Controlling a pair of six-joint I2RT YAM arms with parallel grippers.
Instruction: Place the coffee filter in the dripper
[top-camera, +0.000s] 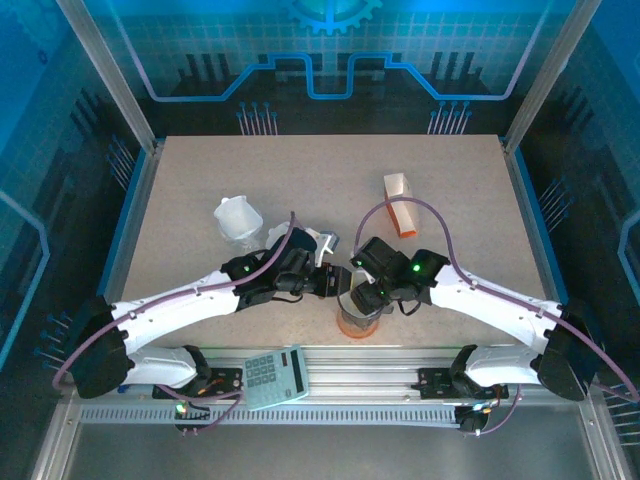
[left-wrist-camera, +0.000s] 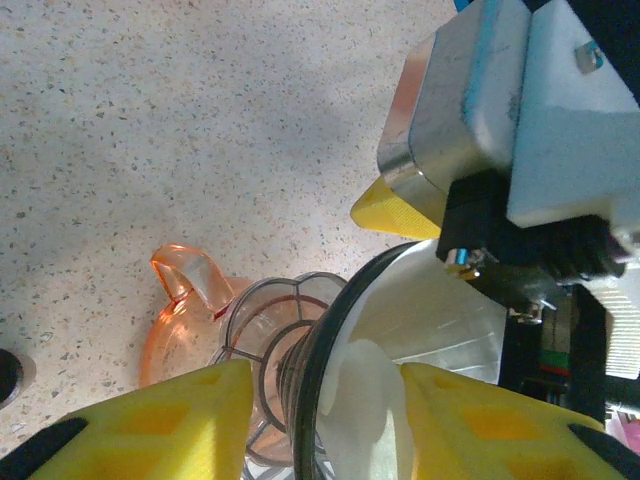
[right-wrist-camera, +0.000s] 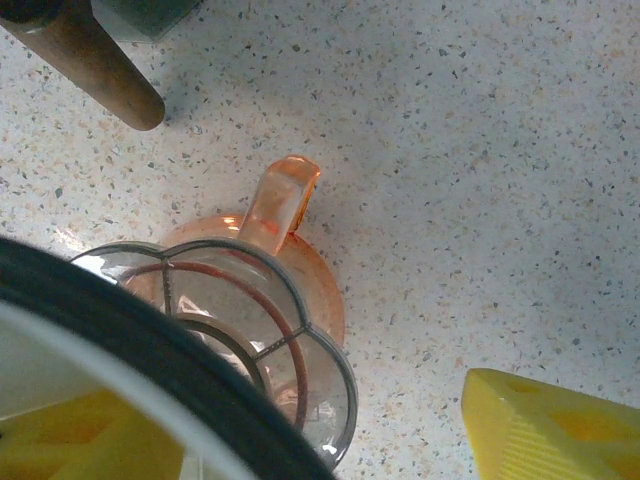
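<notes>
Filter (left-wrist-camera: 365, 400) in black-rimmed cup (left-wrist-camera: 425, 320) above orange dripper (left-wrist-camera: 190, 300); left tool (left-wrist-camera: 325, 380) agape, right tool (right-wrist-camera: 300, 420) unclear.

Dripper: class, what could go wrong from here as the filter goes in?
The white filter sits in the black-rimmed cup above the orange dripper, so it may catch on the rim instead of seating. The left pincer and right pincer crowd close above the dripper; either could tip it.

The speckled beige surface (top-camera: 330, 165) carries an orange dripper (top-camera: 357, 325) near its front edge, a translucent white jug (top-camera: 238, 220) left of centre, and an orange-and-white carton (top-camera: 399, 200) right of centre.
</notes>
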